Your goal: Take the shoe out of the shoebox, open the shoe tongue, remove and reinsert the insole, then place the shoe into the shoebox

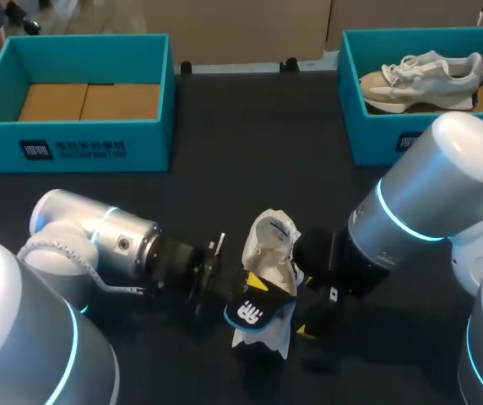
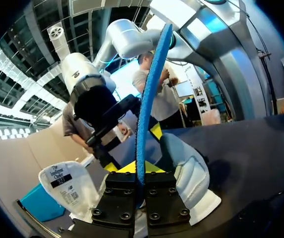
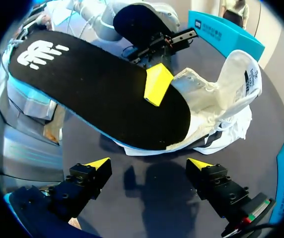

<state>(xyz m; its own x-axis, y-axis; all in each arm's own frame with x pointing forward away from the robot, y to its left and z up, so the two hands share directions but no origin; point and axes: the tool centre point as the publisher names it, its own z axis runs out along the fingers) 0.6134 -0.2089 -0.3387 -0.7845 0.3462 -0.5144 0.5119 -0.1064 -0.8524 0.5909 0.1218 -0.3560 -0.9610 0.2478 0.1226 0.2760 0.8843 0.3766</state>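
A white shoe stands on the dark table between my two arms, its tongue pulled up. Its black insole, blue at the rim, is out of the shoe and held on edge over it. My left gripper is shut on the insole, and one yellow fingertip presses on the black top face. My right gripper is open just beside the shoe, with only bare table between its fingers. In the left wrist view it shows beyond the insole.
A teal shoebox at the back left has only its cardboard floor showing. A second teal shoebox at the back right holds a beige shoe. Dark tabletop lies between the boxes.
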